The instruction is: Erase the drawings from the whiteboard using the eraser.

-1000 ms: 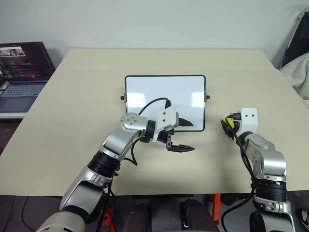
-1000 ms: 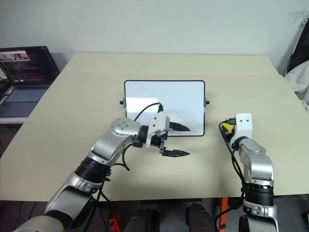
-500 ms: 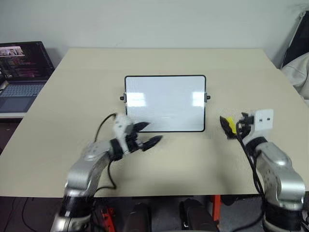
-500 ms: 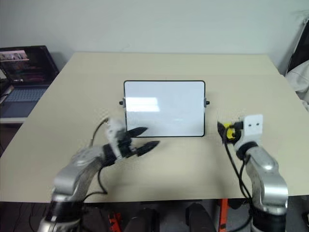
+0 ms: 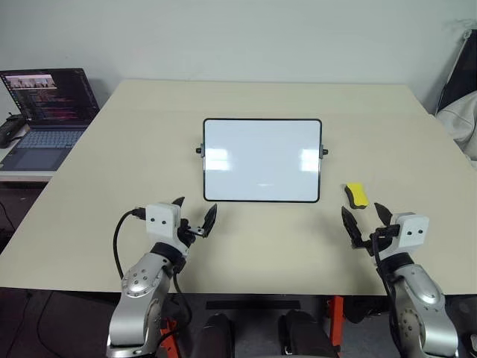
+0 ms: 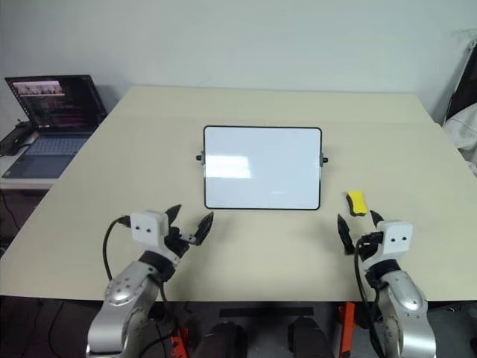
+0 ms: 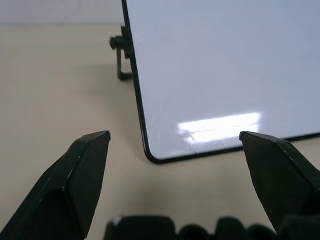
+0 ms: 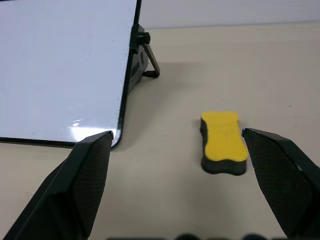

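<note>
The whiteboard (image 5: 262,160) stands propped in the middle of the table, black-framed, with a knob on each side. I make out no drawings on its white face, just glare patches and a faint fleck low in the middle. The yellow eraser (image 5: 357,195) lies flat on the table right of the board's lower right corner, dark underside down (image 8: 223,140). My right gripper (image 5: 363,218) hovers open just short of the eraser, not touching it. My left gripper (image 5: 195,212) is open and empty near the board's lower left corner (image 7: 150,155).
An open laptop (image 5: 45,104) with a lit screen sits on a side surface beyond the table's left edge. Pale fabric on a dark chair (image 5: 460,112) shows past the right edge. The beige table (image 5: 134,149) reaches all round the board.
My right gripper opened and drew back, leaving the eraser on the table. My left arm swung off the board's front to the near left. The camera view also shifted.
</note>
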Available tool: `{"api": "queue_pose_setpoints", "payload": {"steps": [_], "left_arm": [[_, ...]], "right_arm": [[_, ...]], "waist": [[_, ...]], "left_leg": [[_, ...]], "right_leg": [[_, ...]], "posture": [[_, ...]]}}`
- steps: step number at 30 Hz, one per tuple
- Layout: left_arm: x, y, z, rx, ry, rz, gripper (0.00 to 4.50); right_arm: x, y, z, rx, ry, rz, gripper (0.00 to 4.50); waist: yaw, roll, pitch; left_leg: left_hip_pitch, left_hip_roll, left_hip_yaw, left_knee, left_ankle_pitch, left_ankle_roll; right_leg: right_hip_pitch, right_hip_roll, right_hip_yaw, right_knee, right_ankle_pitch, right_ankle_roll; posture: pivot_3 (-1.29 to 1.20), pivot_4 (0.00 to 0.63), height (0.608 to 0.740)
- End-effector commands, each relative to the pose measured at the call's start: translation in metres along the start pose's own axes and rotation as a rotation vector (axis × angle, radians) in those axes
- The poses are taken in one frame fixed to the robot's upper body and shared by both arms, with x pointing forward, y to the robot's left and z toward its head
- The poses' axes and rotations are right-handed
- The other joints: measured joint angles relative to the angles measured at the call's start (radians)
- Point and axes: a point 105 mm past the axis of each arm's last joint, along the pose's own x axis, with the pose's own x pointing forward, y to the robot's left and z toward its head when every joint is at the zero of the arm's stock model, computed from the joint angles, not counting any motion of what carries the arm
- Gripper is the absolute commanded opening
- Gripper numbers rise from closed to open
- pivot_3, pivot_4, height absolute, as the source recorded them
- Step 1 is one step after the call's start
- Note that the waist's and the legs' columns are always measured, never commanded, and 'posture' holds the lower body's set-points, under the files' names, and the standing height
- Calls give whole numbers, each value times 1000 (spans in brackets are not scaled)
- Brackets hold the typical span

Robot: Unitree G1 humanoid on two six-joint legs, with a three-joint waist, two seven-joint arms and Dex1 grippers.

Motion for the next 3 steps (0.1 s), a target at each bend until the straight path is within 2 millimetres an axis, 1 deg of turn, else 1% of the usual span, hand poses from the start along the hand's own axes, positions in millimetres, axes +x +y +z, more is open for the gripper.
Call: {"api": "queue_pose_setpoints", "payload": {"steps": [1,3], "left_arm": [[-8,-3,0,40,-18,30,4500],[-12,-3,-2,31,-8,43,4500]], "right_arm": [[-5,9,11,-17,-37,37,4482],[-7,11,12,-20,-26,56,4482]], "waist": [[-3,1,0],[-4,1,-1]], "left_leg": [[-1,0,0,-1,-1,-1],[-1,0,0,-1,-3,-3]], "right_leg": [[-1,0,0,0,2,4],[-1,0,0,1,0,2]], "posture": [[0,150,740],[0,150,740]]}}
